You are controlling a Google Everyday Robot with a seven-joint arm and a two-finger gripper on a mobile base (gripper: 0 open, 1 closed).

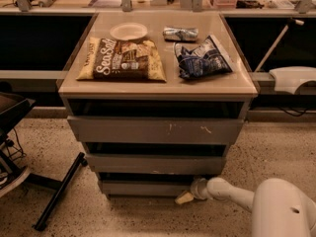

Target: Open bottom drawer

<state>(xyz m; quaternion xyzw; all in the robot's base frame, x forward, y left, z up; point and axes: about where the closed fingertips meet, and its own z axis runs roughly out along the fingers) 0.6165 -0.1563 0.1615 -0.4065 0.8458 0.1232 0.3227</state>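
Note:
The drawer unit has three flat grey fronts. The bottom drawer (143,187) is the lowest and smallest-looking front, plain, near the floor, with a dark gap above it. My gripper (185,197) is at the end of the white arm (232,192) that reaches in from the lower right. It sits at the bottom drawer's right lower corner, close to the floor. The top front (153,131) carries white scratch marks. The middle front (155,163) has a pale chipped lower edge.
On the cabinet top (158,83) lie a brown Sea Salt chip bag (123,59), a white plate (128,31), a blue chip bag (201,58) and a small silver can (180,33). A black chair base (54,194) stands on the speckled floor at left.

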